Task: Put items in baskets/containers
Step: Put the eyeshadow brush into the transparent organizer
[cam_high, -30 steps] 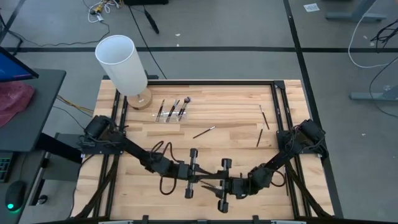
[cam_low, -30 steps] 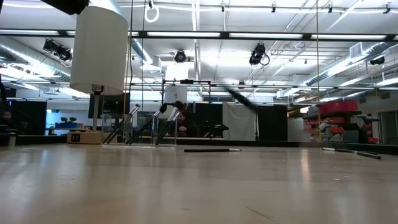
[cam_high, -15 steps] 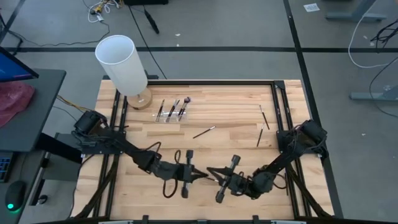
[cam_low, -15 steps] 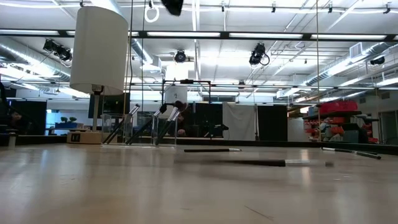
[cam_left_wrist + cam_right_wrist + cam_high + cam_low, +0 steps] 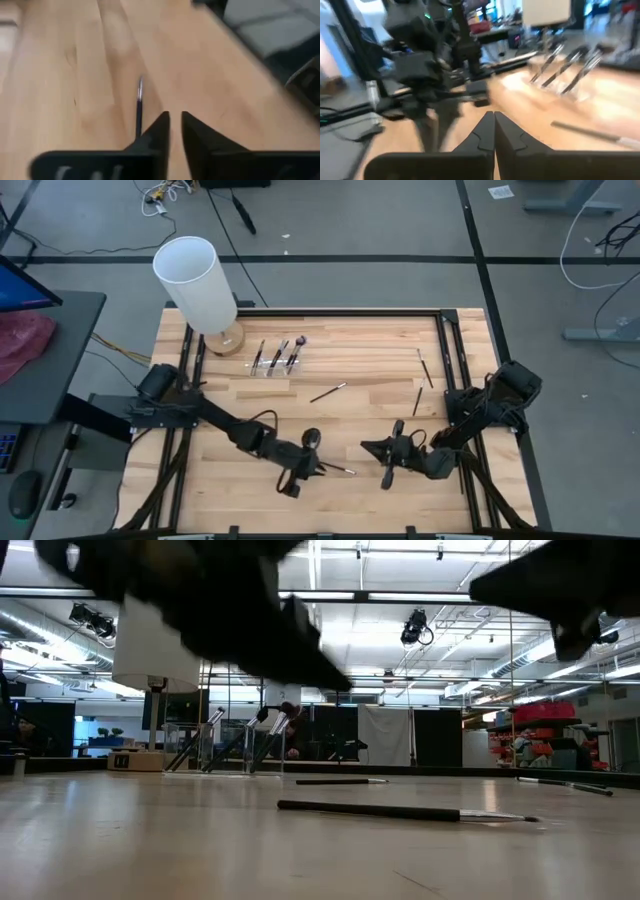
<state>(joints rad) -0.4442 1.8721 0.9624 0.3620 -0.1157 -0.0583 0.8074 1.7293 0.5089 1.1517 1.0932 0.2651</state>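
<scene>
From above I see a pale wooden slatted counter [image 5: 370, 355] edged by a black metal frame, with both dark arms reaching in over its near half. My left gripper [image 5: 322, 470] hangs low near the front centre, its fingers [image 5: 155, 134] parted by only a narrow gap and holding nothing; a thin dark makeup brush with a silver ferrule [image 5: 337, 470] lies flat on the wood just beside the tips. My right gripper [image 5: 366, 447] sits to its right, apart from that brush, its fingers [image 5: 482, 132] pressed together and empty. Toward the back left stands a small clear plastic holder [image 5: 275, 366] with three brushes leaning inside it [image 5: 277, 357]. Just beside it rises a tall white cylinder on a round wooden base [image 5: 197, 283]. Another loose brush [image 5: 328, 392] lies mid-counter, and two more [image 5: 423, 380] lie near the right edge. From counter level, the blurred arms cross the top of the view and partly hide the white cylinder. I can read no labels or writing anywhere. A grey desk with a pink cloth [image 5: 22, 345] stands off the counter's left side.
</scene>
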